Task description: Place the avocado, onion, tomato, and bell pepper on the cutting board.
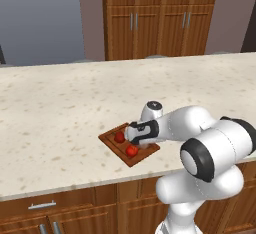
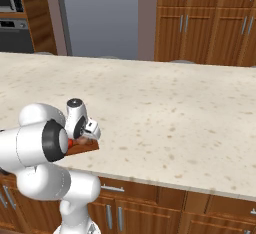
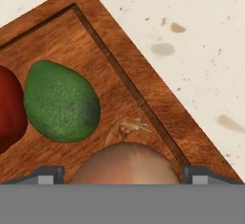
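Observation:
In the hand view the reddish-brown cutting board (image 3: 139, 74) lies under my gripper (image 3: 123, 175). The dark green avocado (image 3: 61, 102) rests on it, touching a dark red fruit (image 3: 9, 108) at the left edge; I cannot tell whether that is the tomato or the bell pepper. The pale brown onion (image 3: 127, 163) sits on the board between my fingertips (image 3: 50, 174), which stand wide with a small gap on each side. From the left base view, two red items (image 1: 119, 137) (image 1: 132, 151) lie on the cutting board (image 1: 111, 139) beside my hand.
The board sits near the front edge of a long speckled beige counter (image 1: 60, 108). Bare counter stretches behind and to both sides. Wooden cabinets (image 1: 160, 18) stand beyond it, and drawers (image 1: 45, 205) run below the front edge.

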